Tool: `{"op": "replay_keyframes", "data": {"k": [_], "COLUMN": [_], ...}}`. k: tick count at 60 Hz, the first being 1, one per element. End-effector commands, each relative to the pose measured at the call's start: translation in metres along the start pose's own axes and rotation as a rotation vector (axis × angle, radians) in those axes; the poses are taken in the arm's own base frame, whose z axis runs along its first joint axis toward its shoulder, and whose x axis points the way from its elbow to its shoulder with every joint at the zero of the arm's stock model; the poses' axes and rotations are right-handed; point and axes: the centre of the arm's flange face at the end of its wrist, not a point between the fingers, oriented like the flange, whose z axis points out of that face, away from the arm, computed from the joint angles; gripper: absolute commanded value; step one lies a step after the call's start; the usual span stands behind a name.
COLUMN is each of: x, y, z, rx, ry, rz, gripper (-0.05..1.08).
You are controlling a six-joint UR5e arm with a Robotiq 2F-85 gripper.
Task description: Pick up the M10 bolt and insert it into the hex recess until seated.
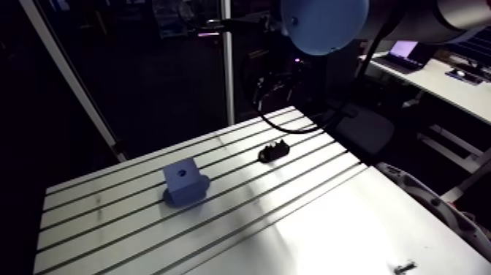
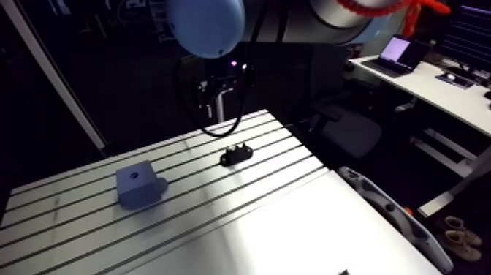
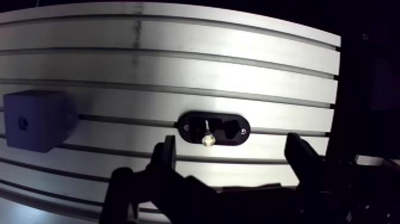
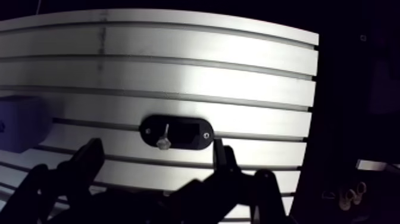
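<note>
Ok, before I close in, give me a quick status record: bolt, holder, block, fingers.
bolt: silver, sitting in the black holder, not gripped
black holder: oval, lying on the table, apart from the block
blue block: hole in its top face, bolt not in it; hex shape too small to tell
gripper: above the holder, holding nothing
fingers: open, bolt just ahead of the gap
table: slotted aluminium
</note>
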Motion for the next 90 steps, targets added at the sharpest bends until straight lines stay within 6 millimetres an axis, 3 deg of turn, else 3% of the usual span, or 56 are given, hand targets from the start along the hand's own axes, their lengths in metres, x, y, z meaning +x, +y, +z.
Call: {"op": "replay_keyframes", "data": {"k": [1,14,29,49,61,90], "x": [-0.033,-0.039,-0.04,-0.046,-0.049,-0.049], "y": [0.012,0.004,-0.002,-0.005,-0.005,-0.004], "z": [0.041,0.047,0.036,0.051,0.063,0.073], "rx": [0.024,0.023,0.017,0.029,0.042,0.042], "ry": [-0.004,0.003,0.006,-0.016,-0.031,-0.033], "rz": [0.012,-0.031,-0.1,-0.114,-0.108,-0.093], "gripper": [0.01,0.01,0.01,0.14,0.33,0.37]}}
